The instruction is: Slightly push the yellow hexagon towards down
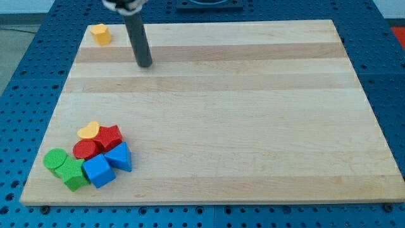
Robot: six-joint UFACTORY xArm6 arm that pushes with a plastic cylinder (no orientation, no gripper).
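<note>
The yellow hexagon (100,33) sits near the board's top left corner. My tip (145,64) rests on the board to the right of the hexagon and a little below it, apart from it. The dark rod rises from the tip toward the view's top. No block touches the tip.
A cluster of blocks lies at the board's bottom left: a yellow heart (89,131), a red block (109,136), a red round block (85,149), a blue triangle (120,156), a blue cube (98,171), and two green blocks (56,159) (74,174). The wooden board (240,114) lies on a blue pegboard.
</note>
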